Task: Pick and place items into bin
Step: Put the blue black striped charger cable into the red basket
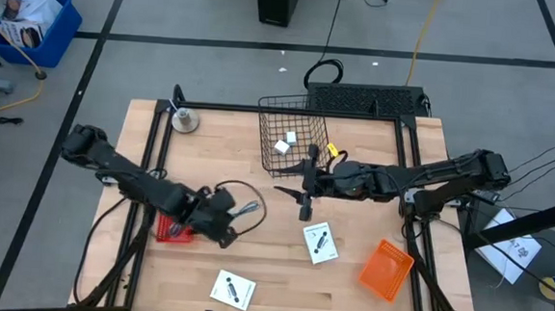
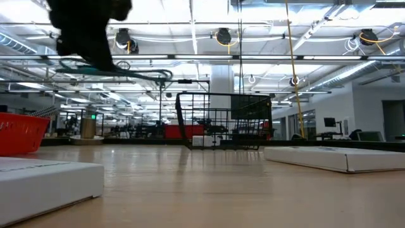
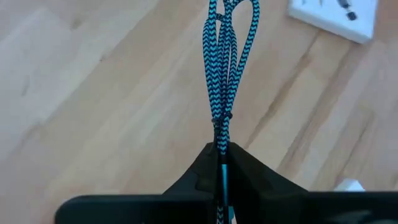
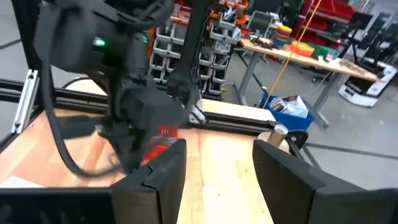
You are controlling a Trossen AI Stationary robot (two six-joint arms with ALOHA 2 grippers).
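Dangling from the closed jaws of the left gripper [image 3: 222,163] is a blue-and-black braided cable [image 3: 224,68], folded into a bundle of several strands that the two fingers pinch flat between them part-way along. From the pinch the bundle runs straight forward, away from the fingertips, its long axis in line with the gripper's reach, and it ends in narrow loops ahead of the jaws over bare wooden table [image 1: 365,296]. Seen from table height, the cable [image 2: 120,68] hangs clear of the surface, stretching out sideways from the dark gripper. Judging by the braid, it should be light, limp and easy to snag: the loops will likely sway and trail, so this hold part-way along the bundle would carry it more evenly than an end grip. Beyond the loops, off to one side, lies a white card with black marks [image 3: 336,15]. The wire basket [image 1: 293,137] stands well beyond the jaws, at the far edge of the table. The right gripper [image 1: 307,181] waits just outside the basket with its fingers [image 4: 286,174] apart and nothing between them. An orange tray [image 1: 387,269] lies near that arm's side.
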